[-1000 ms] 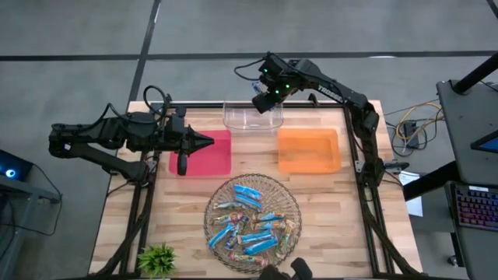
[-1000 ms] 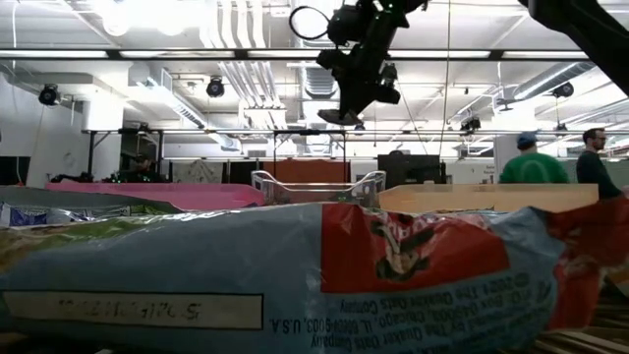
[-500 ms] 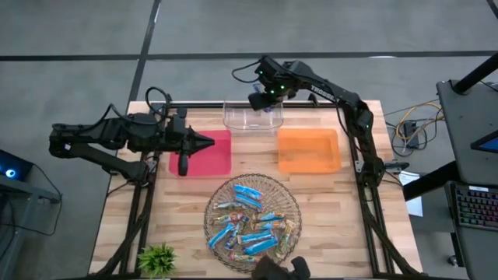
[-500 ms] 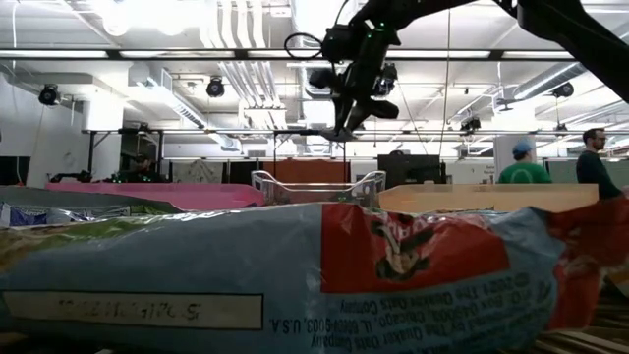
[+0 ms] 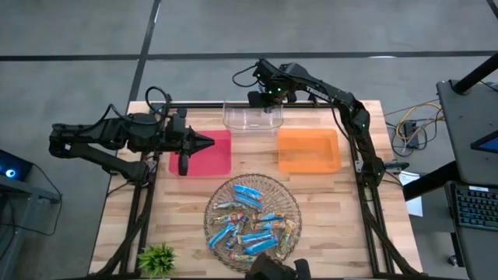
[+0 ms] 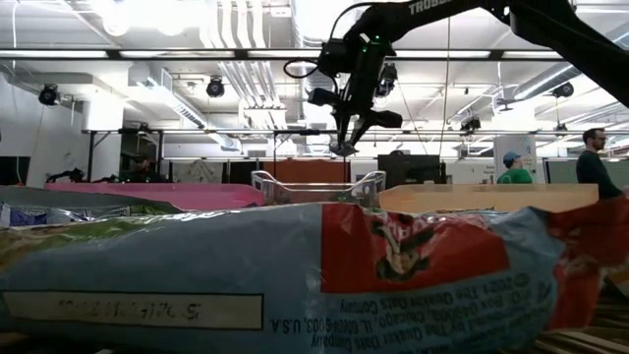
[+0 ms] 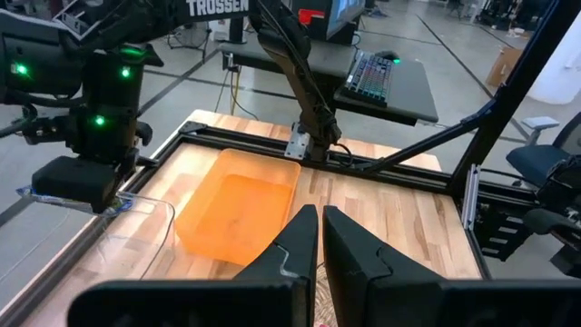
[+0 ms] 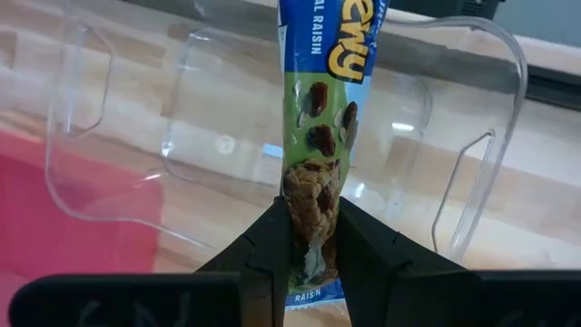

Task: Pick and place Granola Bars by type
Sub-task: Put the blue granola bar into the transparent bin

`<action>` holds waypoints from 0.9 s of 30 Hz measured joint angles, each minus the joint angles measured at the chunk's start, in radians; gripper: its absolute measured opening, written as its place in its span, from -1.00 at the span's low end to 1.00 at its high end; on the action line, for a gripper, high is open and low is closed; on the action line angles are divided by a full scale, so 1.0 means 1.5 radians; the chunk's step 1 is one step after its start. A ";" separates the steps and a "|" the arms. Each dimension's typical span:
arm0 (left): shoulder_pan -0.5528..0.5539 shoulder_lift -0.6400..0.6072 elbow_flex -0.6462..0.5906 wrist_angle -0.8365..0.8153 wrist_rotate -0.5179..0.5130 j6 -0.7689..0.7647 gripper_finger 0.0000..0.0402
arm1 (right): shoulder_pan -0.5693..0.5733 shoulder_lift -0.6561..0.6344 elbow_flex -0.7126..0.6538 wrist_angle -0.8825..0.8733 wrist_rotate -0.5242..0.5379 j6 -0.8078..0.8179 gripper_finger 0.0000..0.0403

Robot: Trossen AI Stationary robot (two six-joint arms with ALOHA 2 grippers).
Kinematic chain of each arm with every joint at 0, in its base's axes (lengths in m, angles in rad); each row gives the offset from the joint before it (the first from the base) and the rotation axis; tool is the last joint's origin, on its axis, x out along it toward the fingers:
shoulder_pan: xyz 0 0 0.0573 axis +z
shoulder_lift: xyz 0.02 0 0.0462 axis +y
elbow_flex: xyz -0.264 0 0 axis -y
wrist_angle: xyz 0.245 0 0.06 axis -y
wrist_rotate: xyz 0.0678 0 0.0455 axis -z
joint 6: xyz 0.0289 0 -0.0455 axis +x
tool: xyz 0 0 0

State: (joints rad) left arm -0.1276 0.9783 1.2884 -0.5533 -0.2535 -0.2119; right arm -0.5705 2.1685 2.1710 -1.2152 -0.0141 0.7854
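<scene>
Wooden table [image 5: 327,194]: right hand [image 8: 313,238] pinching granola bar [image 8: 313,136] above clear tray [image 8: 472,173].

The light wooden plank table [image 5: 327,210] stands on a grey concrete floor [image 5: 78,31] marked with dark seam lines. On the right, a black desk [image 5: 467,148] carries a backlit keyboard [image 5: 475,206]. Beyond the table's far edge, white ceiling ducts [image 6: 236,59] and fluorescent strip lights [image 6: 147,54] run overhead. Two people [image 6: 555,162] stand at far right.
</scene>
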 joint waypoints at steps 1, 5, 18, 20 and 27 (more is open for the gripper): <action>0.000 0.000 0.000 0.000 0.000 0.000 -0.98 | 0.000 0.000 -0.002 0.000 0.003 0.007 -0.66; 0.000 0.000 0.000 0.000 0.000 -0.001 -0.98 | -0.002 0.000 -0.015 -0.001 0.007 0.028 -0.66; 0.000 0.000 -0.001 0.000 0.000 -0.004 -0.98 | -0.002 0.000 -0.078 0.000 0.012 0.084 -0.66; 0.000 0.000 -0.001 -0.001 0.000 -0.004 -0.98 | -0.002 0.000 -0.084 0.001 0.012 0.086 -0.66; 0.000 0.000 -0.001 -0.001 0.000 -0.004 -0.98 | -0.002 0.000 -0.087 0.002 0.012 0.089 -0.66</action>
State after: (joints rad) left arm -0.1277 0.9779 1.2877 -0.5545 -0.2532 -0.2179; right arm -0.5739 2.1685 2.0407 -1.2125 0.0035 0.9195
